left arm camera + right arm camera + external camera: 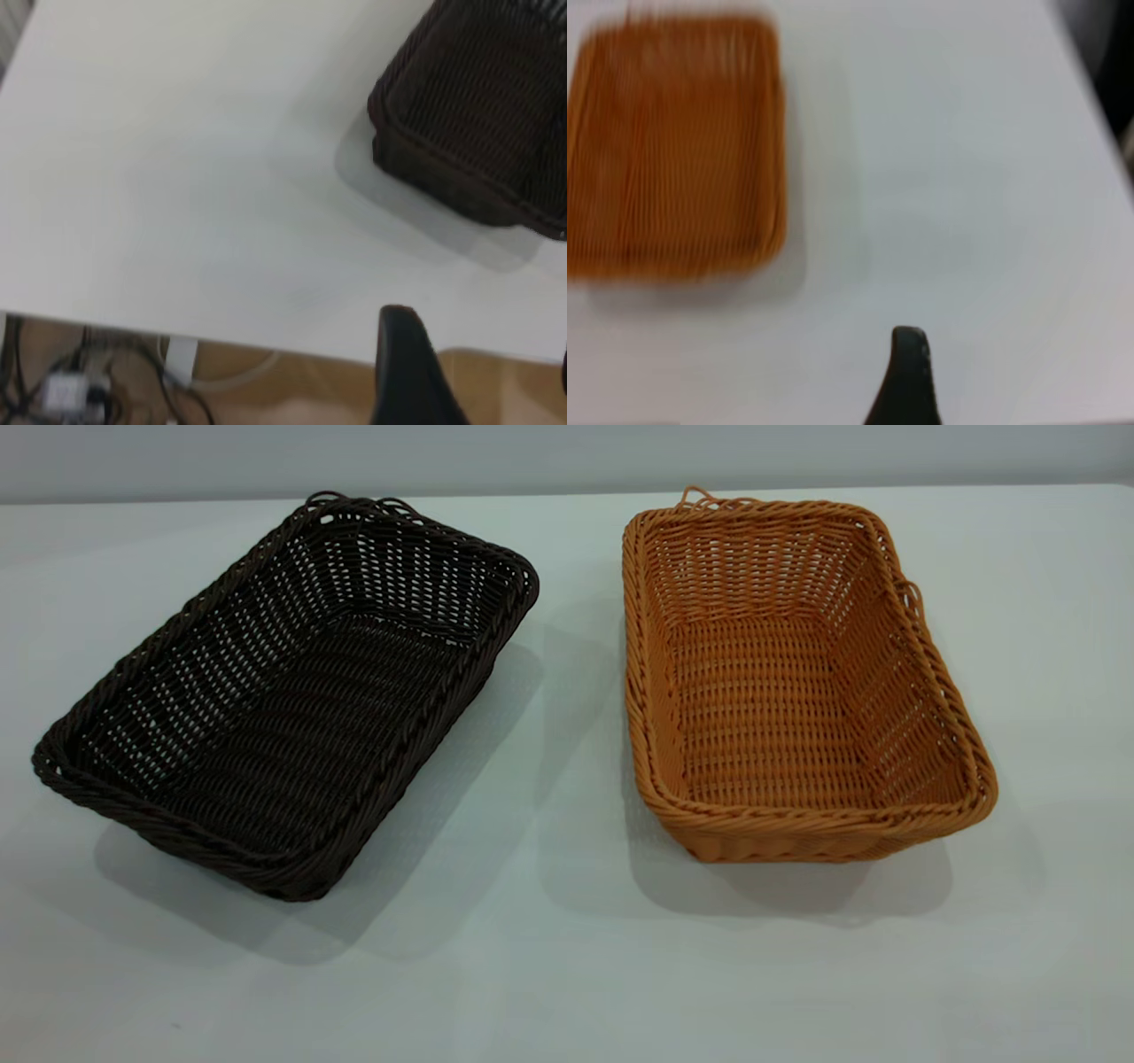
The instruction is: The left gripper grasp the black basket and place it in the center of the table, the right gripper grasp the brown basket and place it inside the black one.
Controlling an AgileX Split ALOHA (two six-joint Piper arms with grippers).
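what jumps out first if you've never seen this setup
Two rectangular woven wicker baskets sit apart on the plain white table: a very dark brown-black one at the exterior view's left, turned at an angle, and an orange-tan one at its right. Both are empty, and neither arm appears in that view.

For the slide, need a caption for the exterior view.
Dark woven wicker basket and orange-tan woven wicker basket sit apart on the white table.

Dark brown-black woven basket [283, 700], orange-tan woven basket [797, 682], plain white table [567, 974].
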